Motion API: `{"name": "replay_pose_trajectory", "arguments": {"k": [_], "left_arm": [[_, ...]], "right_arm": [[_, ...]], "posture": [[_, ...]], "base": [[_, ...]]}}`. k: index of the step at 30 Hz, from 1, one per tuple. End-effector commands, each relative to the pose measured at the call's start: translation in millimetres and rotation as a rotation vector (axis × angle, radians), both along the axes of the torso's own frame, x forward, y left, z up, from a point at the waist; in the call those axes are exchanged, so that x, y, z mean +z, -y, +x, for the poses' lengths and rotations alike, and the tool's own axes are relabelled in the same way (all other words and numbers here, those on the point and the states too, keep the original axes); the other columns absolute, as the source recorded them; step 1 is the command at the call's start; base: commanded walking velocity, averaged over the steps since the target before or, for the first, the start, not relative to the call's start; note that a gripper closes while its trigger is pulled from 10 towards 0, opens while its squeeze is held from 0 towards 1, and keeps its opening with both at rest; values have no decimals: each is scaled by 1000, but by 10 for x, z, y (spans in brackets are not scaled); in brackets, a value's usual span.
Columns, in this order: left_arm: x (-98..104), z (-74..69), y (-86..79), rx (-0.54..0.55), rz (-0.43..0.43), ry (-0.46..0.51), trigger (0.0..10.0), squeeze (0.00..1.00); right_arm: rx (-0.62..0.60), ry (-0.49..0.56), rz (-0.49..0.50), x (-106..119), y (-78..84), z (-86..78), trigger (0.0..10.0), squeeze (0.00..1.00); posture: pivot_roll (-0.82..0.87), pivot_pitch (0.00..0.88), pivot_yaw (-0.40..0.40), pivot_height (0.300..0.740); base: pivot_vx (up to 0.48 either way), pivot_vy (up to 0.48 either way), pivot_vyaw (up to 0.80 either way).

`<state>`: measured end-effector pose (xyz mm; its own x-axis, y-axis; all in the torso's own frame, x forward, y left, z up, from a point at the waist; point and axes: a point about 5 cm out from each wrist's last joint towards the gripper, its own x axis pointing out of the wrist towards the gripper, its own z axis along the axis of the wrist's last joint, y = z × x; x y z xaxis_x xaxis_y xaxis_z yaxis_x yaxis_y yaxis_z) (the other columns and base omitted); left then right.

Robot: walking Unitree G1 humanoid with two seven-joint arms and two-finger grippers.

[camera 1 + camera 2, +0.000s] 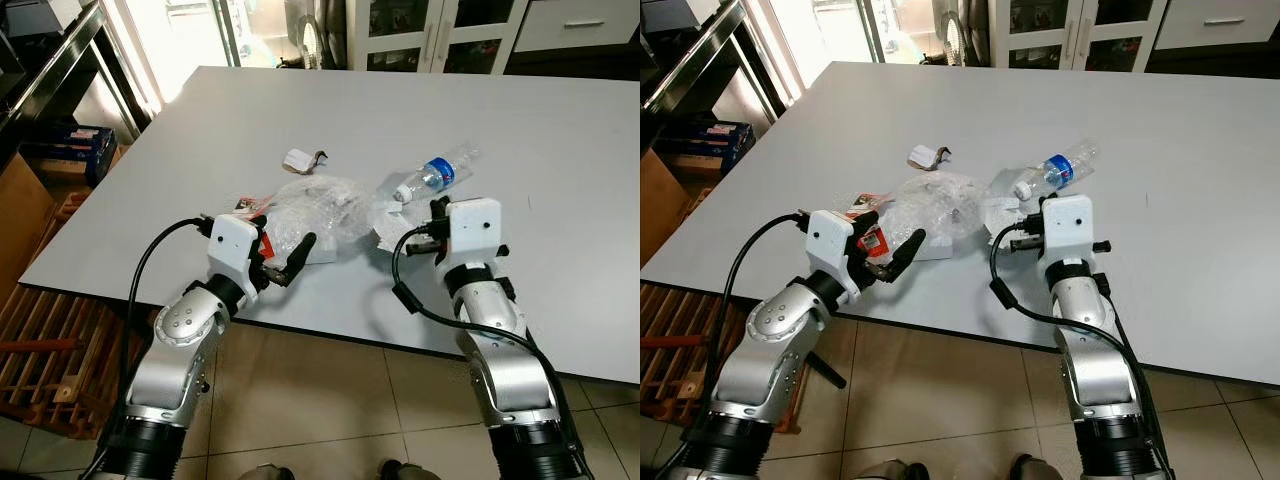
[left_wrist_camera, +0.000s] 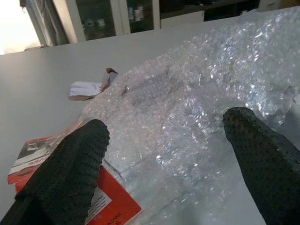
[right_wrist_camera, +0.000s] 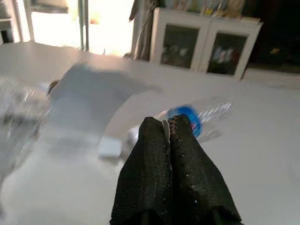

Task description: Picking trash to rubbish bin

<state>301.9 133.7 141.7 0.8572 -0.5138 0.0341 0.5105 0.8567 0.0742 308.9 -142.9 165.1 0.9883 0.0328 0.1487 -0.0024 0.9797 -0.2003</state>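
Bubble wrap (image 1: 318, 205) is seen on the desk (image 1: 560, 150), bracketed by the spread fingers of the left gripper (image 2: 164, 164). Right gripper (image 3: 169, 140) is pressed closed, empty, near a plastic bottle (image 1: 435, 175).

Looks like a lived-in home, likely a dining or utility room. Marked as such by a large plain grey table (image 1: 560, 150) on a beige tiled floor (image 1: 330, 390), white cabinets with dark glass doors (image 1: 440, 30) and a white drawer front (image 1: 575, 22) along the far wall. Bright daylight through a glazed doorway (image 1: 190, 35) beyond the table's far corner. Black shelving (image 1: 45, 60) on the robot's left, with a blue crate (image 1: 80, 148), a cardboard box (image 1: 22, 215) and a slatted wooden pallet (image 1: 50, 350) below. Household litter spread over the tabletop.
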Motion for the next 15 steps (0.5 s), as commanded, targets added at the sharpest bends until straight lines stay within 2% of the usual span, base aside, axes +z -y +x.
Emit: {"name": "replay_pose_trajectory", "arguments": {"k": [1, 6, 13, 15], "left_arm": [[44, -22, -6, -25, 1, 6, 10000, 0], [107, -60, 32, -103, -19, 3, 10000, 0], [145, -57, 41, -116, -24, 8, 10000, 0], [169, -61, 54, -121, -32, 12, 10000, 0]], "right_arm": [[-15, 89, -3, 184, -6, -1, 0, 0], [-43, 129, -17, 268, 12, 4, 0, 0], [-70, 177, -32, 345, 22, -2, 0, 0], [-90, 228, -50, 453, 30, -4, 0, 0]], "posture": [[10, 121, 103, 740], [14, 123, 107, 740], [16, 121, 108, 740], [17, 119, 108, 740]], "base": [[0, 0, 0], [0, 0, 0], [0, 0, 0], [0, 0, 0]]}}
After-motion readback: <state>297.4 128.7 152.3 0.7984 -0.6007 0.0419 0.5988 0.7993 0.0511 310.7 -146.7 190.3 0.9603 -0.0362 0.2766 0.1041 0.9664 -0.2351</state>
